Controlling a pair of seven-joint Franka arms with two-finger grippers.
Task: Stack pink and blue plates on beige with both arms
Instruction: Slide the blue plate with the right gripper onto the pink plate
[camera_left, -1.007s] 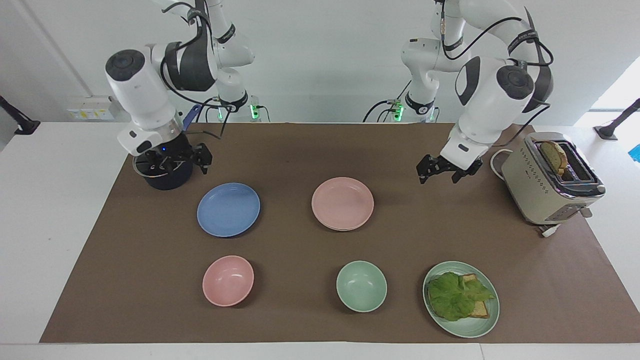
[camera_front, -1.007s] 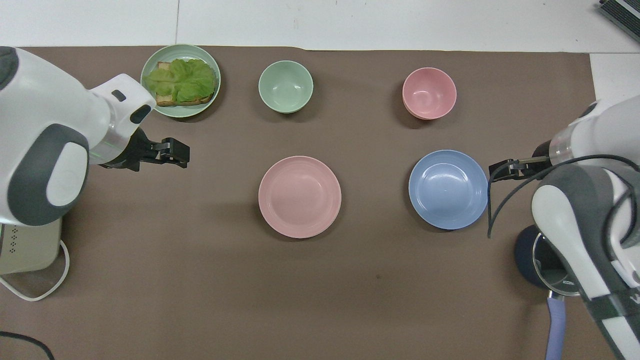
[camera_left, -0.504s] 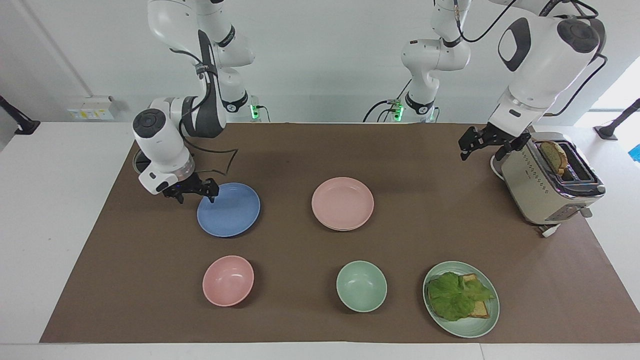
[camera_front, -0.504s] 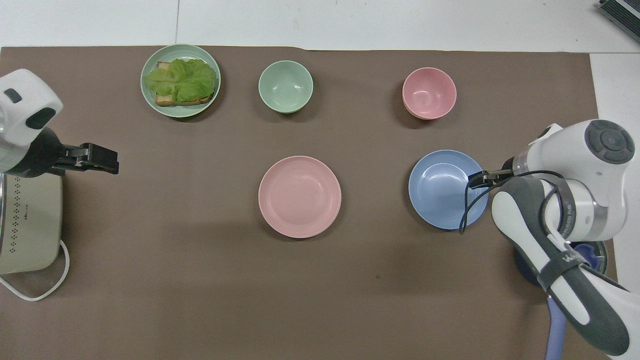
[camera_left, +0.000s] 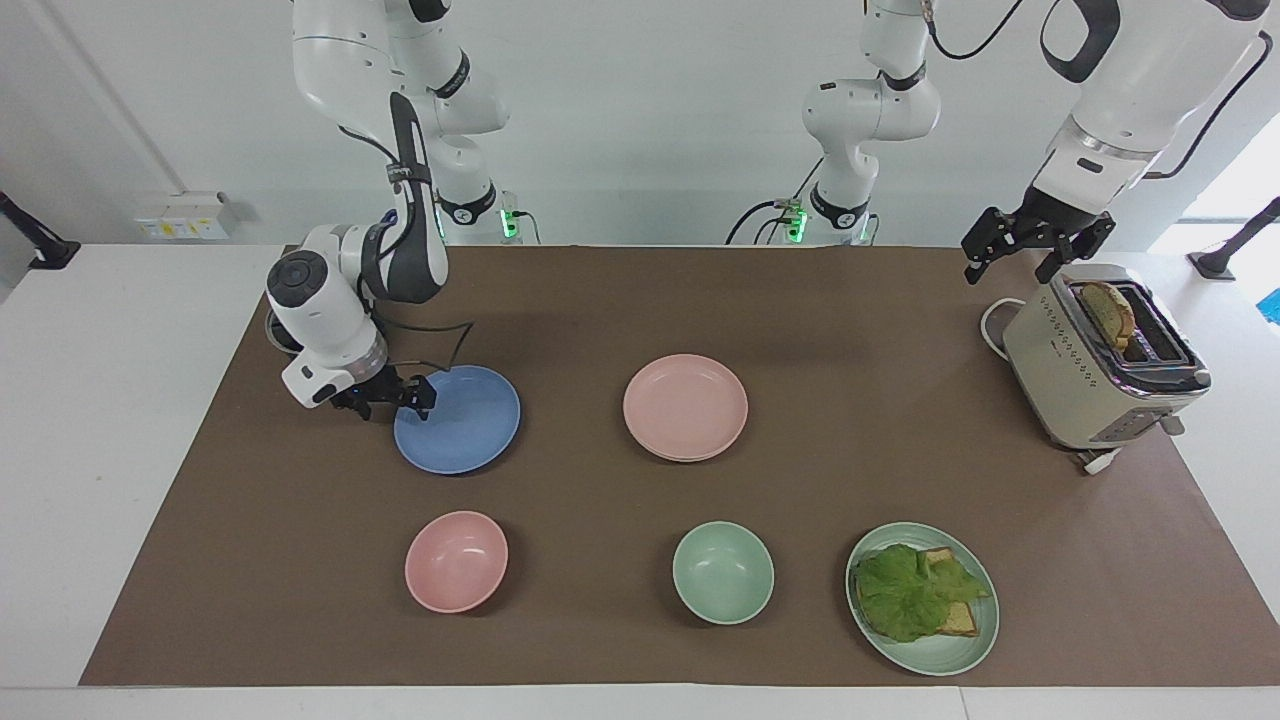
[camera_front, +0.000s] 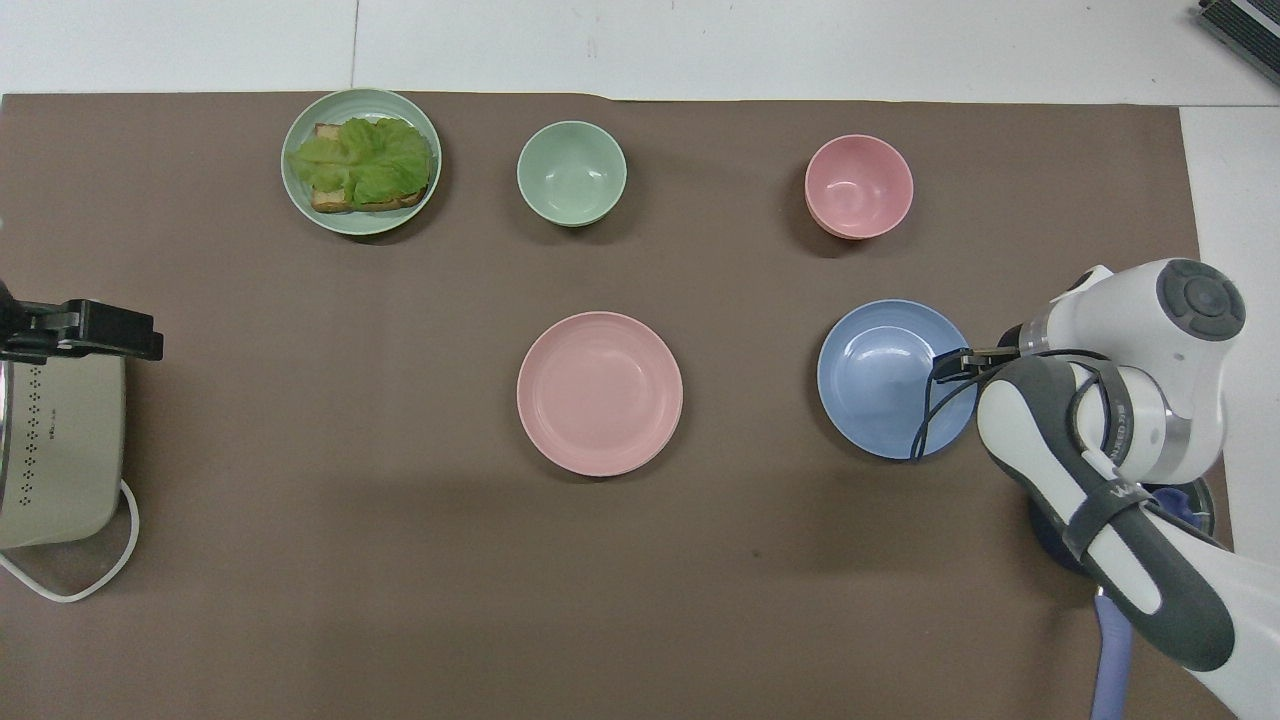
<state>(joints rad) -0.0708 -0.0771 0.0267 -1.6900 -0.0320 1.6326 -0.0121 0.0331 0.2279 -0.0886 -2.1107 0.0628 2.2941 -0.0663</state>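
- The blue plate lies flat on the brown mat on the desk, toward the right arm's end.
- The right gripper is low at that plate's rim, on the edge toward the right arm's end; its fingers stand apart astride the rim, and I cannot tell whether they touch it.
- The pink plate lies mid-mat, beside the blue plate and well apart from both grippers. A pale edge shows under its rim; the beige plate cannot be made out for certain.
- The left gripper hangs in the air above the toaster, fingers spread, holding nothing.
- Farther from the robots lie a pink bowl, a green bowl and a green plate bearing toast and lettuce.
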